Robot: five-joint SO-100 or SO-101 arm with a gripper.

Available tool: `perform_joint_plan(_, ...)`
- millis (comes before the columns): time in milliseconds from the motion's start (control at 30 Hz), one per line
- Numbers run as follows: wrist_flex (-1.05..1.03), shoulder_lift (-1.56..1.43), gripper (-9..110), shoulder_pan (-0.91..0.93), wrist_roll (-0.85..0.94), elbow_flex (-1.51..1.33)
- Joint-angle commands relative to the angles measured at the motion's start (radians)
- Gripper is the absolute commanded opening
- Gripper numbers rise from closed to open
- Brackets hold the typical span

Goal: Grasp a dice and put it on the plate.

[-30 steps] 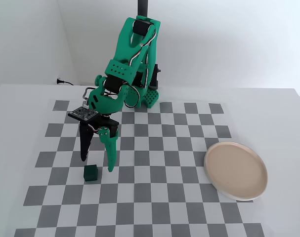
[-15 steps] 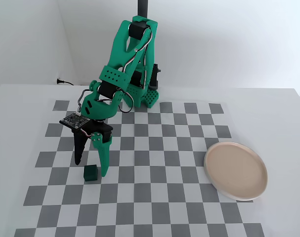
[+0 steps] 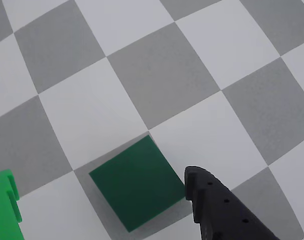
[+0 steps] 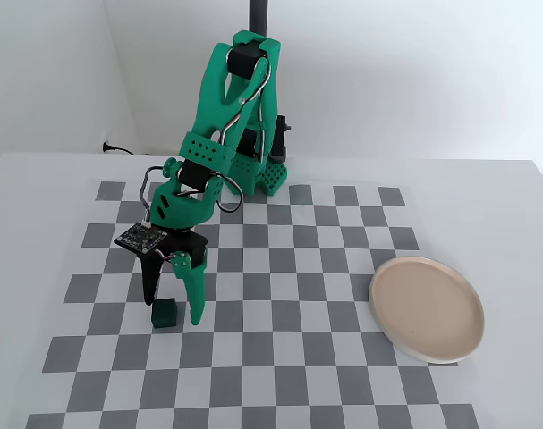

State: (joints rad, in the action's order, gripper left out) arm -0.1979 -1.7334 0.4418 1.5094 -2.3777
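The dice (image 4: 165, 313) is a small dark green cube on the checkerboard, at the left in the fixed view. My gripper (image 4: 173, 311) is open and reaches down around it, with the black finger (image 4: 149, 286) to its left and the green finger (image 4: 195, 290) to its right. In the wrist view the dice (image 3: 136, 182) lies between the fingers of the gripper (image 3: 99, 175). There it sits right next to the black finger (image 3: 217, 210), with a wide gap to the green finger (image 3: 4, 210). The beige-pink plate (image 4: 426, 308) lies far to the right and holds nothing.
The green arm's base (image 4: 267, 170) and a dark post (image 4: 258, 13) stand at the back of the checkerboard mat (image 4: 289, 357). White walls close the back and the left side. A black cable plug (image 4: 114, 147) lies at the back left.
The gripper has come down, and its open fingers stand on either side of the dice. Dice and plate have not moved.
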Motion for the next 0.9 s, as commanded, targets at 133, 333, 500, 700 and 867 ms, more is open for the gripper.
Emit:
perform_joint_plan(133,0.041,0.008,31,-0.011,0.012,0.078)
perform_joint_plan(333,0.034,0.012,31,-0.018,0.006,0.077)
perform_joint_plan(500,0.017,0.009,32,-0.025,0.009,0.072)
perform_joint_plan(700,0.009,-0.02,32,-0.051,0.031,0.043)
perform_joint_plan(867,0.005,-0.037,31,-0.075,0.02,0.031)
